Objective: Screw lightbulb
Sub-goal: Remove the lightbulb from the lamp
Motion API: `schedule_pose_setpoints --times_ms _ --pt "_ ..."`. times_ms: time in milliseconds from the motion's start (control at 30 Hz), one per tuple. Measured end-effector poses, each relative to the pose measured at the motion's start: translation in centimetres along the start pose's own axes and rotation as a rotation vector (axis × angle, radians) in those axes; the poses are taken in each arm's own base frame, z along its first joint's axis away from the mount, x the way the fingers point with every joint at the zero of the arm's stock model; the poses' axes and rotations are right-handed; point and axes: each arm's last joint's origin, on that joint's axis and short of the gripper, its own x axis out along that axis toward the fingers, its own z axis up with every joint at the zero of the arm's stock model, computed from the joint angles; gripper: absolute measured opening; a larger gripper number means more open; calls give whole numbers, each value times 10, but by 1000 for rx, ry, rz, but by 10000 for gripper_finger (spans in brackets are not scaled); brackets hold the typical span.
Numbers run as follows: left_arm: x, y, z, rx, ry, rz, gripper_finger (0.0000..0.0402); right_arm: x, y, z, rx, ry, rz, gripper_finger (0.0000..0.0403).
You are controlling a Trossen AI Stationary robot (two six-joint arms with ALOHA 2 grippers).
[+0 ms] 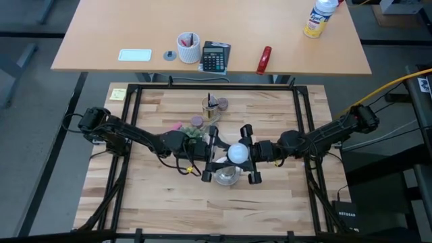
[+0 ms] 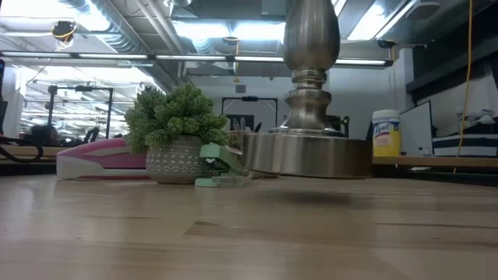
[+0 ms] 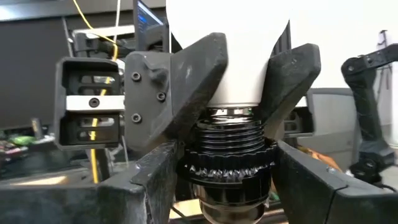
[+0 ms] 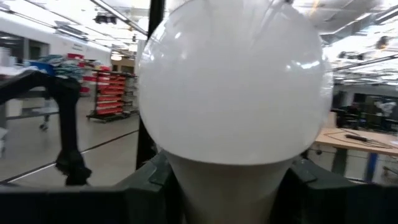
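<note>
Wooden planks make up the desk (image 1: 162, 196), and both arms reach in to meet at its middle. Largest of the things there is the silver stand (image 2: 311, 152) with its broad round base, which in the low view shows with a gap and a shadow beneath it; its black socket (image 3: 229, 163) sits between the left fingers (image 3: 152, 186), which flank it on either side, though I cannot tell whether they press on it. Just above those fingers, the right fingers (image 3: 186, 87) are around the neck of the lightbulb (image 1: 237, 153), one on each side, below its frosted white globe. The bulb stands upright directly over the socket, its silvery screw base just above the socket's threaded collar, and from the right wrist its globe rises between the right fingers. Beyond the fingers sit a small potted plant (image 2: 176, 132), a pink stapler (image 2: 101, 159) and a green clip (image 2: 222, 165).
</note>
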Motion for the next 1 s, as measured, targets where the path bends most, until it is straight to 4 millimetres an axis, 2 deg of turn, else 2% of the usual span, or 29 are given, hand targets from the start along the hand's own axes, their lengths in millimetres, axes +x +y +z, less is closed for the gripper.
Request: schedule_pose_setpoints --times_ms 533,833,1000 --pt "-3 -6 -1 -122 67 -222 213 0 7 -4 7 -1 228 160" --pt "-3 -5 -4 -244 107 -281 214 -1 8 -6 6 14 283 160" --pt "-3 -5 -4 -249 116 -285 214 -1 8 -6 -9 14 271 160"
